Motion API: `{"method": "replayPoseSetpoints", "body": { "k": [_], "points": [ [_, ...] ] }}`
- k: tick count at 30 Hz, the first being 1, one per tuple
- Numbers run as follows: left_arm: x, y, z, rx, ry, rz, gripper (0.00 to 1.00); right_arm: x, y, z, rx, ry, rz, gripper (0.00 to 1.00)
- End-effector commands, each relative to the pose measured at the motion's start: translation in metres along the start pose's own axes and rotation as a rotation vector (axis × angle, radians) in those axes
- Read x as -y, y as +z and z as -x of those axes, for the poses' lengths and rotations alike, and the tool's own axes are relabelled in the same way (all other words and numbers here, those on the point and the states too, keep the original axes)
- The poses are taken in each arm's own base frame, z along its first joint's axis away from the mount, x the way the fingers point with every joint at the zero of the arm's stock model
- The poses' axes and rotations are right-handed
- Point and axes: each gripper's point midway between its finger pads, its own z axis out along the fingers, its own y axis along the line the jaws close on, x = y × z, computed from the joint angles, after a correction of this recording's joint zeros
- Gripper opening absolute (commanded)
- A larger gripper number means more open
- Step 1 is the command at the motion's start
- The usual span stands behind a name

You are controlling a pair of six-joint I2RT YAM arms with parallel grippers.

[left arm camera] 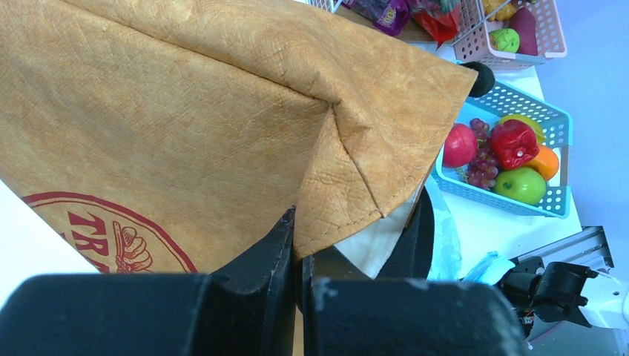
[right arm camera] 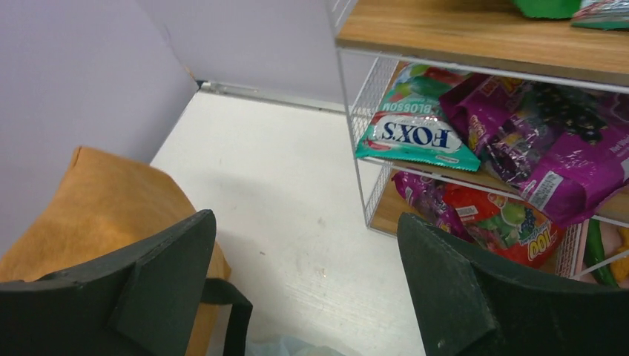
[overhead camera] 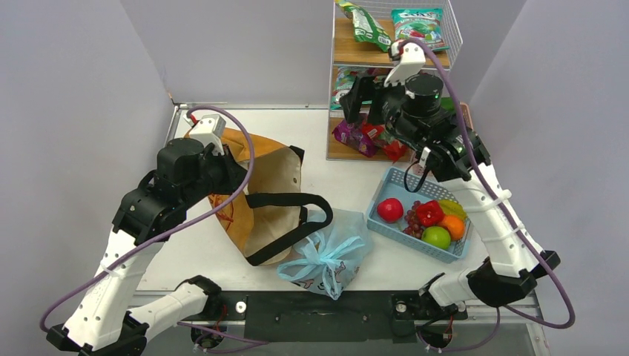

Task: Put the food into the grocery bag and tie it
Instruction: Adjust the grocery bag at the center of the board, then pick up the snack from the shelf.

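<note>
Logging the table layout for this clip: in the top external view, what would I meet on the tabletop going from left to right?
Left to right: tan tote → light blue grocery bag → blue basket holding fruit. The shelf behind overlaps the basket, so it is left out.

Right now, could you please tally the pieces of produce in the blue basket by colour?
Red: 2, a round fruit and a pepper
Purple: 1, a grape bunch
Yellow: 1, a yellow piece
Orange: 1, an orange fruit
Green: 1, a green apple
Total: 6, all in the blue basket
</note>
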Motion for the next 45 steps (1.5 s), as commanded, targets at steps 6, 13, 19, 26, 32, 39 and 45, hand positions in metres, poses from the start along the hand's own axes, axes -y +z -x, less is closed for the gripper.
{"method": "replayPoseSetpoints", "body": {
  "k": [6, 13, 19, 26, 32, 39, 45],
  "points": [
    [0.008, 0.0, 0.012, 0.054, -0.04, -0.036, 0.0, 0.039, 0.034, 0.059, 0.151, 0.162, -0.082, 0.95],
    [0.007, 0.0, 0.01, 0.052, -0.048, -0.032, 0.0, 0.057, 0.075, 0.076, 0.184, 0.092, -0.116, 0.96],
    [0.007, 0.0, 0.01, 0.052, -0.049, -0.031, 0.0, 0.078, 0.096, 0.086, 0.208, 0.029, -0.181, 0.95],
    [0.007, 0.005, 0.009, 0.043, -0.045, -0.029, 0.0, 0.096, 0.113, 0.092, 0.242, -0.048, -0.267, 0.96],
    [0.006, 0.007, 0.005, 0.033, -0.048, -0.029, 0.0, 0.106, 0.133, 0.096, 0.278, -0.071, -0.314, 0.96],
    [0.003, 0.004, 0.0, 0.023, -0.055, -0.023, 0.0, 0.111, 0.144, 0.097, 0.302, -0.059, -0.335, 0.8],
    [0.002, 0.007, -0.006, 0.011, -0.06, -0.024, 0.0, 0.117, 0.147, 0.098, 0.319, -0.055, -0.367, 0.43]
  ]
}}
